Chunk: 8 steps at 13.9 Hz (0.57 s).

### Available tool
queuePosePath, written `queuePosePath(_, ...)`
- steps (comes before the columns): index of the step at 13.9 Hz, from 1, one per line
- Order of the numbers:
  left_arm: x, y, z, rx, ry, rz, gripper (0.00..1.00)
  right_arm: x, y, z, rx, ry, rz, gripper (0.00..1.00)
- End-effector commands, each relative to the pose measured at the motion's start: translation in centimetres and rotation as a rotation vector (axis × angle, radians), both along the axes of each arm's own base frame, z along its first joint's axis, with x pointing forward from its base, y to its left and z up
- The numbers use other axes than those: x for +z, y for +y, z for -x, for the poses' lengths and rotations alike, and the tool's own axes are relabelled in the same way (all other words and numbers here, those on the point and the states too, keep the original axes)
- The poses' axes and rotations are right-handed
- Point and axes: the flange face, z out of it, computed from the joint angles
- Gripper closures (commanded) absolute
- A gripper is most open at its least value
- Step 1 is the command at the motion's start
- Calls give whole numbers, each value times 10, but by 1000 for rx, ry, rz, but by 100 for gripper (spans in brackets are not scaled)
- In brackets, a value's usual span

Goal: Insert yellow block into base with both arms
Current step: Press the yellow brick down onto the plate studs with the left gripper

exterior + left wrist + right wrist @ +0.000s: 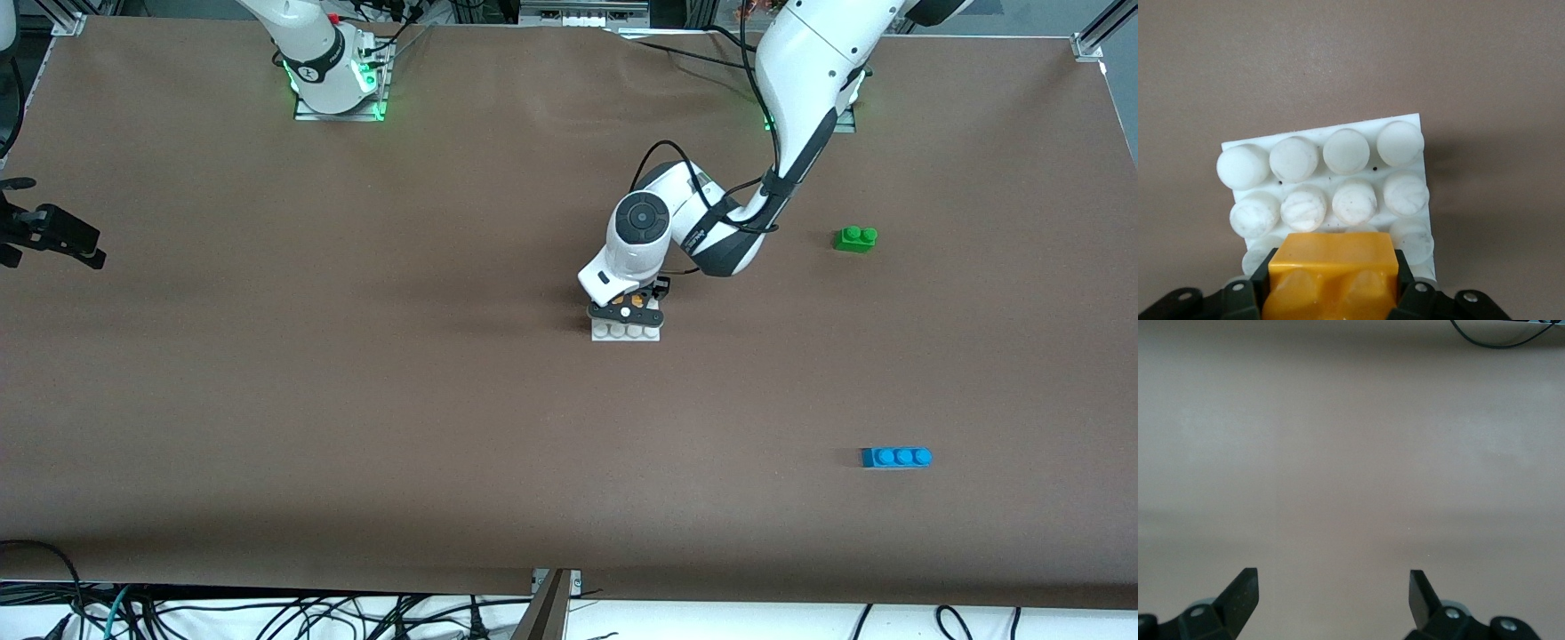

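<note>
Holding the yellow block (1333,273) tight between its two fingers, the left tool (628,307) hangs right over the white base (627,332), near the middle of the counter (356,400). In the left wrist view the block sits low over the base's round bumps, close to the edge row. I cannot tell if it touches them yet.

The right tool (1333,593) is wide open and holds nothing. It looks down at bare counter, and the right arm waits, off toward 9 o'clock in the front view.

What could go wrong? The base looks a bit turned next to the block, so the block may land crooked on the bumps. Then it would sit tilted and not click in. The base also lies loose, with nothing holding it down. A hard push near its edge could make it tip or slide away. If the block sticks to the fingers when they let go, it may lift the base up too.

The green brick (855,238) at about 2 o'clock from the base and the blue brick (896,457) at about 4 o'clock are well apart, so they are not in the way.
</note>
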Motion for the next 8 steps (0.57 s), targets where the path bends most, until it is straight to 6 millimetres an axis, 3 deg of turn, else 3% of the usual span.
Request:
queuePosePath(1, -9, 3, 9, -35, 23, -60, 86, 1, -2, 2, 5, 2, 3, 0)
queuePosePath(8, -16, 4, 9, -58, 9, -76, 86, 1, -2, 2, 5, 2, 3, 0)
